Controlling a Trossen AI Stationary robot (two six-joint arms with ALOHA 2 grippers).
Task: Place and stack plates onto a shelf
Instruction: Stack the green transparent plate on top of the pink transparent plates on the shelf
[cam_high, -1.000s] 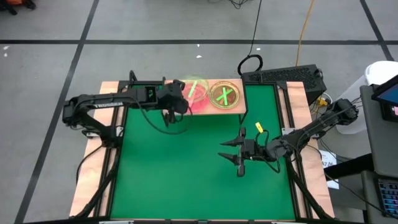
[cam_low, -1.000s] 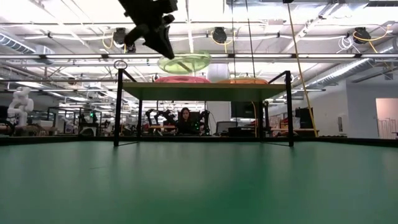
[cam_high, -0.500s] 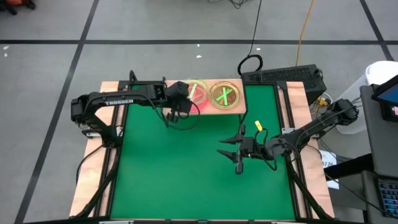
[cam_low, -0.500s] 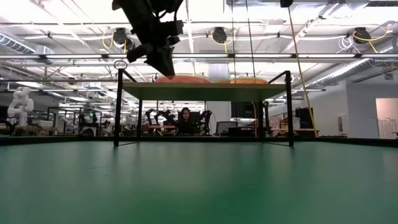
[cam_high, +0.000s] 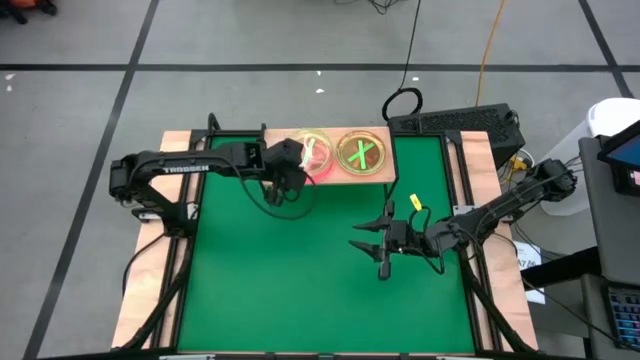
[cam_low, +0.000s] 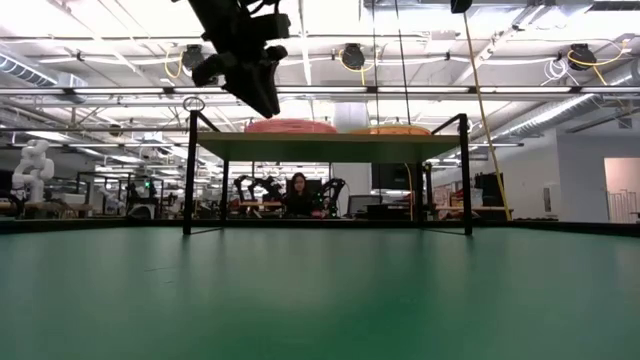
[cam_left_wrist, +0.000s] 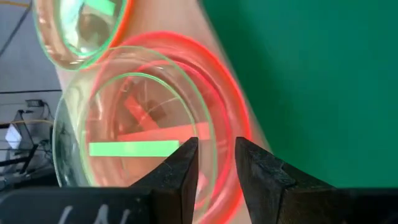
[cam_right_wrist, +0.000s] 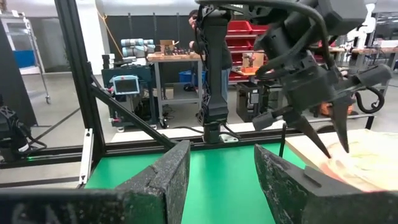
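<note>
Since approx. a second ago, the translucent green round plate with its bright green bar (cam_left_wrist: 134, 146) has been lowered from mid-air, where it was carried tilted by the left arm, onto the pink/red stack; the left gripper (cam_high: 287, 172) has since opened a little.

Progress, as judged from these views: two stacks of small translucent plates are seen on the light wooden rectangular shelf on thin black legs (cam_low: 330, 145). The left stack (cam_high: 313, 152) is pink/red with the green plate now on top; the right stack (cam_high: 362, 153) is orange-rimmed w/ crossed green bars showing. No loose plates are seen on the green mat (cam_high: 320, 270) covering the tabletop, so the placing looks close to done, poss. complete; the exact plate count per stack cannot be told.

Relative to the jaws: in the left wrist view the green plate lies just ahead of and beyond the two dark fingertips (cam_left_wrist: 180, 163), which are seen slightly apart, w/ a narrow gap and nothing clamped between them. The plate's near rim seems to sit right by the tips; contact cannot be ruled out. In the low view the gripper hangs above the shelf's left front corner.

The right gripper (cam_high: 382, 245) waits over the mat, well apart from the shelf, its jaws spread wide and empty.
</note>
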